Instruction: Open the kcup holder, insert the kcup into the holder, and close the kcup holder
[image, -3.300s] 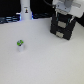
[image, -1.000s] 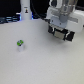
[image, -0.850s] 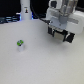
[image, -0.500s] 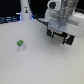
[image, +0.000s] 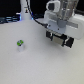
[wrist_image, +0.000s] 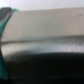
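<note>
While the gripper (image: 59, 40) is held at the holder (image: 64, 24) on the exterior view's right, fingers seemingly apart, the kcup (image: 20, 44) is seen well apart on the table (image: 40, 65), toward the left.

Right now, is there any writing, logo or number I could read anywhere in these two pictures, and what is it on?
None can be read.
The kcup: green top, far too small and blurred to show any print.
The robot's white body: no legible marks; its gripper shows none either.
Wrist view: only a blurred grey surface with a teal edge, no text on it.
</note>
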